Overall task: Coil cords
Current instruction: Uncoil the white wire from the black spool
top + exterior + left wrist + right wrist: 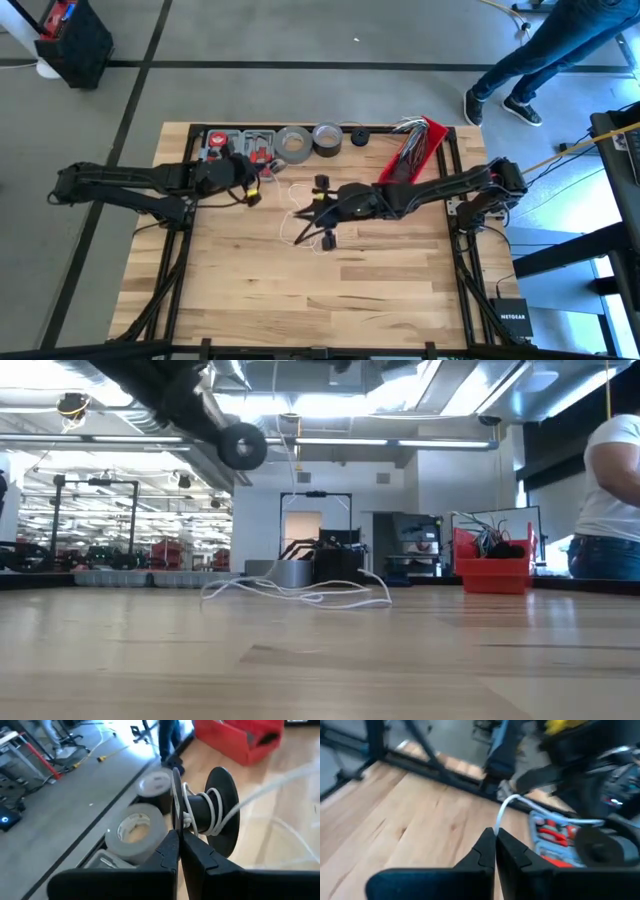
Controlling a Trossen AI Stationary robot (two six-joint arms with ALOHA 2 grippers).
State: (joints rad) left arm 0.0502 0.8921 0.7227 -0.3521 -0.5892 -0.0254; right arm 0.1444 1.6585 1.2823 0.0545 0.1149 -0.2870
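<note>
Red bin (412, 150) holds tangled wires, near grey tape rolls (294, 143). Left gripper (176, 837) fingers clamp the spool (207, 812); right gripper (494, 836) fingers pinch the white cord (507, 805).

Grey tape rolls (294, 143) at table's far edge | red bin (412, 152) beside | person's legs (540, 50) beyond

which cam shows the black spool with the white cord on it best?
Left wrist view: the black spool is near the middle of the frame, pinched by its flange in the left gripper, with turns of white cord around its core. Low view shows one flange only, overhead. High view: tiny, mostly hidden under the arm. Right wrist view: a blurred dark disc.
</note>
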